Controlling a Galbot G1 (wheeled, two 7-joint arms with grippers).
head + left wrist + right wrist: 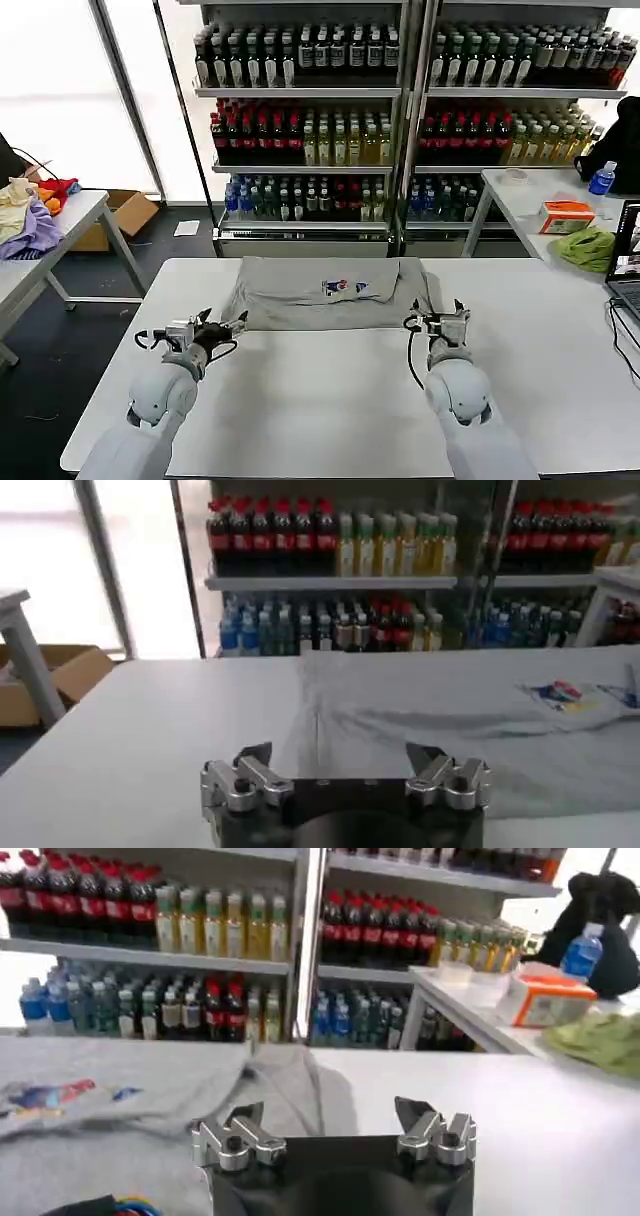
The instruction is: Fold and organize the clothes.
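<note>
Both claws sit released, jaws apart and holding nothing: the left claw (228, 324) just off the shirt's near left corner, the right claw (437, 321) at its near right edge. Between them the grey shirt (325, 292) lies partly folded on the white surface (320, 400), print up. It looks light, limp and prone to slump, so I'd pinch the near hem corners, both sides together
</note>
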